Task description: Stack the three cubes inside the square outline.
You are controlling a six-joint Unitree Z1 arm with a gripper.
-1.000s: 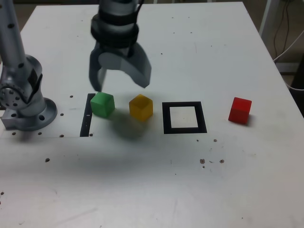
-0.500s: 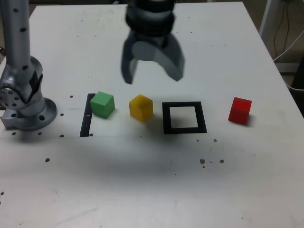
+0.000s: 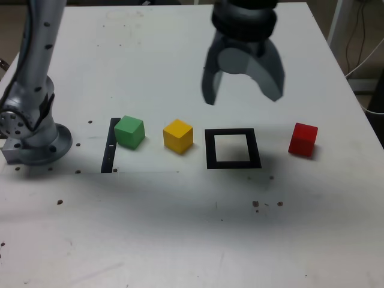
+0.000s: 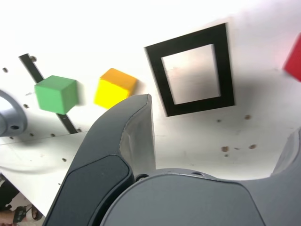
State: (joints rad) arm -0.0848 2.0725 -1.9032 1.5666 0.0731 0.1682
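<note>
Seemingly bare: square outline [image 3: 233, 149].

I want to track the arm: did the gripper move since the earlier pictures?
Yes. The open gripper went toward the exterior view's right, from above the green cube to behind the square outline.

The gripper [image 4: 221, 141] spreads wide and empty above the white table [image 4: 117, 28]. Beyond it lie the square outline [image 4: 155, 70], a yellow cube [image 4: 113, 87], a green cube [image 4: 55, 93] and a red cube's edge [image 4: 294, 63].
</note>
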